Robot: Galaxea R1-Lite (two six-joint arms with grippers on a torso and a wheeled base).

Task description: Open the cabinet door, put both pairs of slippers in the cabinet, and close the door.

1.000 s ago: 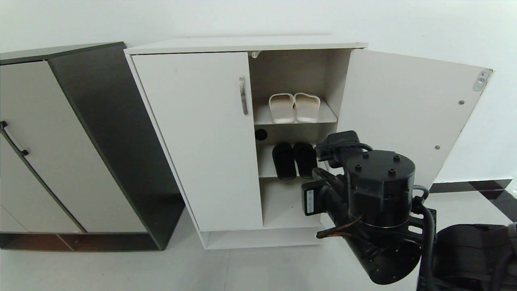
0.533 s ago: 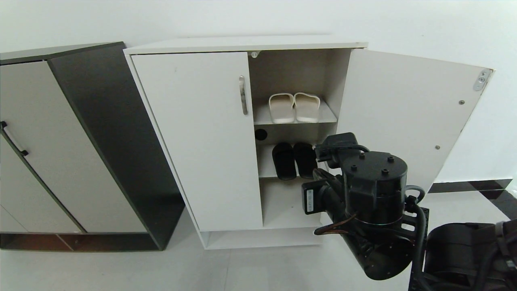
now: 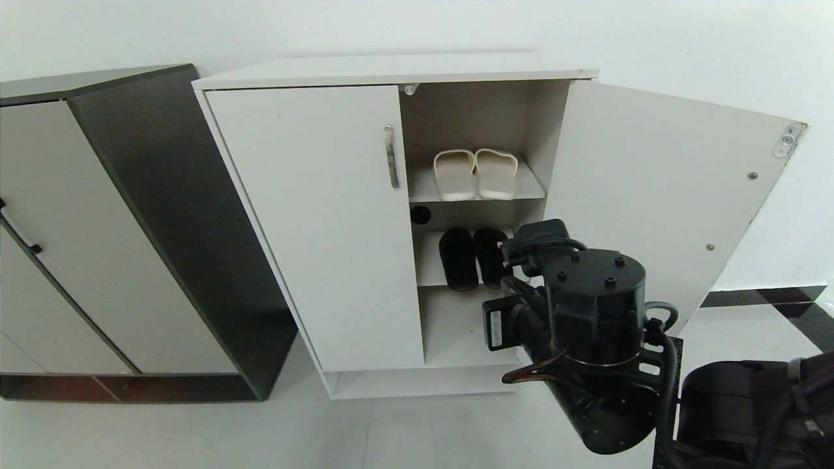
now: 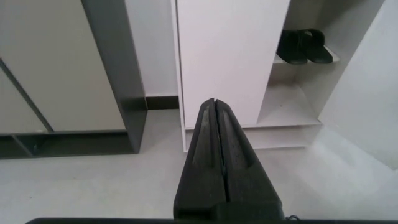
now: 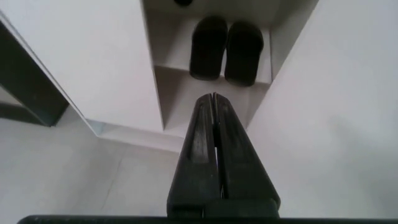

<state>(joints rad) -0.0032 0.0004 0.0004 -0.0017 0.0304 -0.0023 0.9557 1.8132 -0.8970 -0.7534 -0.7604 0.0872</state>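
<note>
Black slippers (image 5: 208,46) sit shelved just ahead of the right jaws (pressed together, empty).

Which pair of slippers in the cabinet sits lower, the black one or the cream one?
The black pair. It lies directly beneath the cream pair, which is one level higher up.

white cabinet (image 3: 313,221), cream slippers (image 3: 475,172), black slippers (image 3: 470,256)

Inside the white cabinet (image 3: 313,228), the upper shelf (image 3: 423,190) is carrying the cream slippers (image 3: 475,172) side by side, and the shelf below (image 3: 427,264) is holding the black slippers (image 3: 472,256), also paired. The cabinet itself is standing on the pale floor (image 3: 195,430), just beside a dark cabinet (image 3: 163,228).
</note>
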